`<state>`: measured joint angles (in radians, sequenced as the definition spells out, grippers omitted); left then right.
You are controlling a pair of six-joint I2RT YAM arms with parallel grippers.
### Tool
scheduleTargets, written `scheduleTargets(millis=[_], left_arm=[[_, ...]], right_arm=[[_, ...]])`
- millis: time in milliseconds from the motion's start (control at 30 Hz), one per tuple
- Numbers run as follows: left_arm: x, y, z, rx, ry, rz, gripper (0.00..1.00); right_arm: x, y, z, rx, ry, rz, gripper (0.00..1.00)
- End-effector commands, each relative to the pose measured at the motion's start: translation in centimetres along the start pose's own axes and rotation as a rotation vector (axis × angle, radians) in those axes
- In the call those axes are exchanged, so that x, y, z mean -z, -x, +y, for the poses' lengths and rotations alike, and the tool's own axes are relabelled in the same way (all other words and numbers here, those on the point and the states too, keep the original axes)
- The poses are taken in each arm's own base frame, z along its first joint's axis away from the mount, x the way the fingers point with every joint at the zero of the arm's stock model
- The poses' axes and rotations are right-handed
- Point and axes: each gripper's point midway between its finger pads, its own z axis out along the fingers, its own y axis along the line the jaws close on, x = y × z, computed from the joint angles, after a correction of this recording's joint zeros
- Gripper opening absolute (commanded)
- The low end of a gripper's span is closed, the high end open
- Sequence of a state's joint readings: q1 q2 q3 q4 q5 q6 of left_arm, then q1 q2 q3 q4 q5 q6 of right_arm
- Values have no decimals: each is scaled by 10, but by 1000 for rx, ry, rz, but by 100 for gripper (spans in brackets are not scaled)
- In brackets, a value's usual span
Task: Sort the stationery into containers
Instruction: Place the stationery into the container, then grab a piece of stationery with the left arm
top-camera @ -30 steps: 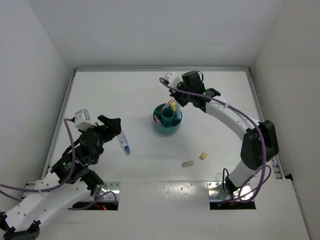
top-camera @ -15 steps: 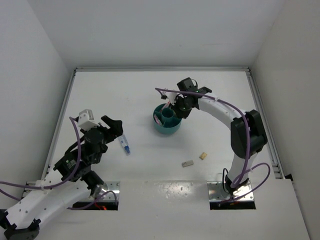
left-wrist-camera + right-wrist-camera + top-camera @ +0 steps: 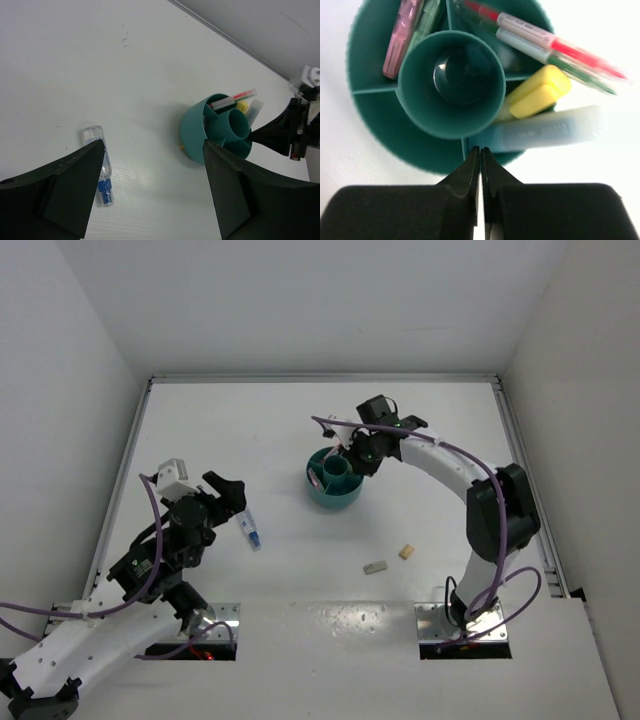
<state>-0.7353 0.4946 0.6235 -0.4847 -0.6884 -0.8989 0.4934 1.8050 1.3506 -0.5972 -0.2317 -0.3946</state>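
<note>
Organiser [image 3: 334,494], mid-worktop [image 3: 300,420]: ring compartments hold pink marker [image 3: 400,37], two pens [image 3: 540,39], yellow marker [image 3: 535,92], mint marker [image 3: 550,131]. Outstanding: blue marker [image 3: 250,529], tan block [image 3: 406,552], grey block [image 3: 375,567]. Right fingers [image 3: 469,172] together, empty, over organiser; left fingers [image 3: 70,185] wide apart, near blue marker.

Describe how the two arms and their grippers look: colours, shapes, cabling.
The left arm and right arm have smooth white shells with black joints, and a purple cable loops loosely along each. The left gripper has broad, dark, wedge-shaped fingers. The right gripper is black, tapering to thin tips. A small white box sits at the left wrist.
</note>
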Motion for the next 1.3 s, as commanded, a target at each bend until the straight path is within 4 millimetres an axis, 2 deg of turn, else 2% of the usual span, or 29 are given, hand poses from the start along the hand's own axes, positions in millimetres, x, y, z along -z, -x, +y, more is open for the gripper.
scheduleTargets(millis=[0, 100, 133, 233, 267, 300, 333, 367, 400, 467, 500, 533, 567, 600, 633, 667, 733, 767, 800, 867, 900, 967, 1000, 1033, 1100, 1267], left_arm=[[-1, 3, -3, 3, -11, -11, 86], [-1, 3, -3, 3, -11, -11, 86], [-1, 3, -3, 3, -11, -11, 86], [0, 1, -4, 12, -17, -5, 82], [0, 1, -5, 30, -17, -4, 79], [0, -1, -4, 61, -7, 4, 74], [-3, -3, 1, 79, 28, 3, 40], [-4, -17, 13, 153, 92, 33, 16], [-5, -26, 19, 175, 135, 59, 0], [-13, -56, 36, 157, 257, 141, 0], [-15, -67, 44, 176, 313, 169, 4], [-16, -80, 47, 172, 348, 212, 20], [-22, -100, 56, 126, 414, 263, 46], [-24, -109, 62, 116, 453, 286, 49], [-30, -116, 59, 94, 477, 312, 59], [-31, -116, 57, 100, 471, 309, 66], [-41, -116, 51, 95, 475, 306, 79], [-47, -110, 53, 117, 494, 287, 89], [-50, -109, 55, 104, 507, 287, 93], [-58, -104, 55, 100, 511, 294, 93], [-61, -103, 53, 99, 507, 301, 93], [-66, -113, 54, 95, 511, 349, 89], [-67, -118, 59, 106, 524, 368, 80], [-72, -122, 51, 109, 488, 386, 76], [-71, -142, 56, 120, 493, 460, 71], [-65, -157, 61, 81, 495, 534, 75]], right_arm=[[49, 49, -9, 92, -120, -195, 3], [74, 64, -15, 111, -191, -261, 4], [90, 71, -22, 118, -248, -293, 4], [108, 64, -42, 80, -400, -281, 4], [114, 70, -51, 65, -459, -313, 10], [120, 64, -63, 29, -541, -304, 32], [116, 53, -66, -36, -581, -300, 99], [127, 59, -73, -75, -639, -358, 100], [121, 52, -69, -107, -614, -367, 100], [121, 49, -59, -130, -561, -392, 100], [124, 54, -50, -124, -522, -425, 100], [122, 52, -45, -130, -500, -432, 97], [125, 55, -43, -135, -492, -447, 49], [122, 53, -42, -150, -488, -448, 24], [123, 51, -40, -160, -486, -452, 4], [128, 53, -42, -160, -503, -467, 4], [122, 47, -40, -162, -498, -454, 4], [123, 46, -42, -166, -509, -450, 4], [122, 43, -40, -166, -508, -447, 4], [118, 34, -39, -163, -511, -425, 4], [124, 38, -39, -159, -522, -450, 4], [125, 36, -40, -161, -534, -453, 4], [126, 35, -39, -161, -535, -455, 5], [131, 38, -39, -158, -542, -472, 5], [131, 37, -40, -161, -550, -469, 5], [133, 36, -40, -160, -554, -477, 5]])
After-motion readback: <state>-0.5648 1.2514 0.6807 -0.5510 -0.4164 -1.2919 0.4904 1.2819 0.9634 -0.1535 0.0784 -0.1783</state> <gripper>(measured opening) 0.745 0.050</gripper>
